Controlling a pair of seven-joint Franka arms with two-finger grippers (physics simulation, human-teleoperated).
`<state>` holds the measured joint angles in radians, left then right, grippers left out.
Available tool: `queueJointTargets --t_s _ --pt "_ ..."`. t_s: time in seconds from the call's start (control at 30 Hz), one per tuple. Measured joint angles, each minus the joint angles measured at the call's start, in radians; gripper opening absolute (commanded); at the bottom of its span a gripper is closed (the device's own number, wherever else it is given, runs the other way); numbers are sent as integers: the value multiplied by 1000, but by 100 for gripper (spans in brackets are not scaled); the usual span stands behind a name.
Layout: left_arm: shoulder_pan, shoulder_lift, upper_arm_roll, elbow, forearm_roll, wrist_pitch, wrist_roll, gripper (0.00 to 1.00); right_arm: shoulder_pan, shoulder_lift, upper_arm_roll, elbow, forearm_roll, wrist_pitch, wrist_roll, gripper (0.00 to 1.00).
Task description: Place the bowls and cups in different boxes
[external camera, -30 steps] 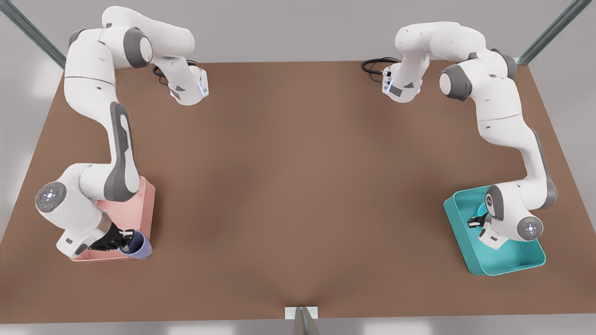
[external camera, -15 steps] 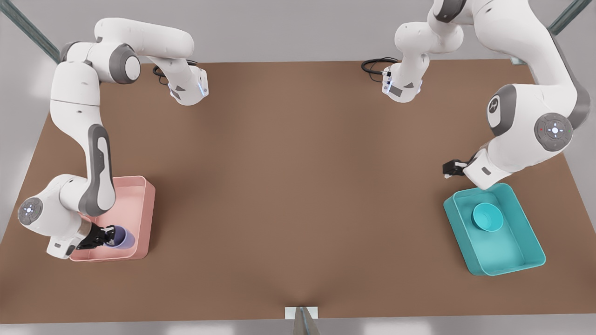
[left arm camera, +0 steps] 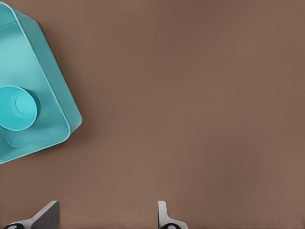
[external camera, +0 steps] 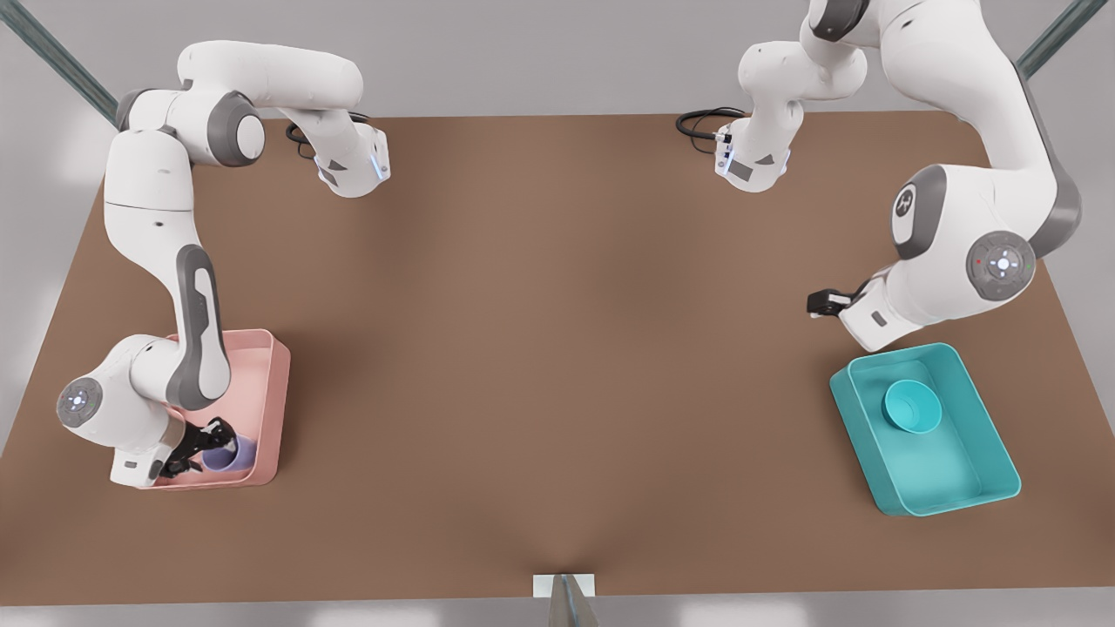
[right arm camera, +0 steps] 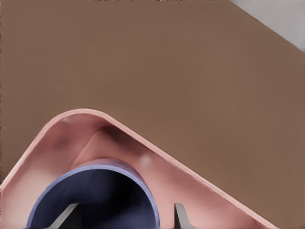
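Observation:
The teal bowl [external camera: 912, 406] sits inside the teal box [external camera: 958, 475] at the front view's right; in the left wrist view the bowl [left arm camera: 16, 107] and box [left arm camera: 55, 95] lie well off to one side. My left gripper [external camera: 823, 302] hovers open above bare table beside that box, its fingers [left arm camera: 162, 214] wide apart with nothing between them. The lavender cup [external camera: 231, 454] rests in the near corner of the pink box [external camera: 277, 383] at the front view's left. My right gripper [external camera: 205, 444] is open over the cup [right arm camera: 114, 168], one finger inside its mouth, one outside.
The brown table [external camera: 557, 348] stretches wide between the two boxes. Both arm bases and a black cable [external camera: 697, 122] stand at the far edge. A small white bracket [external camera: 564, 585] sits at the near edge.
My right gripper carried the cup down into the pink box and its fingers spread. My left arm rose away from the teal box, leaving the bowl inside, then drifted slightly toward the front view's left.

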<state>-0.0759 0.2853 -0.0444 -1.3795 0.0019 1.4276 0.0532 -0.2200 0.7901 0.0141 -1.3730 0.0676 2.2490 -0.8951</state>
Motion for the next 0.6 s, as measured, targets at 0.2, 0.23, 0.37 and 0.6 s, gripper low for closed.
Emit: queueJointTargets --t_s 0.2,0.23,0.37,0.6 --pt "1 5 0 0 1 -5 2 100 0 -60 2 2 18 -60 -43 100" --pt "2 6 0 0 1 -5 3 100 2 -84 2 4 19 -79 -49 100" --pt "5 6 0 0 1 -7 4 100 92 -153 14 41 22 -177 -45 99" --pt "5 6 0 0 1 -9 5 100 302 -546 15 -92 -53 -528 208 100"
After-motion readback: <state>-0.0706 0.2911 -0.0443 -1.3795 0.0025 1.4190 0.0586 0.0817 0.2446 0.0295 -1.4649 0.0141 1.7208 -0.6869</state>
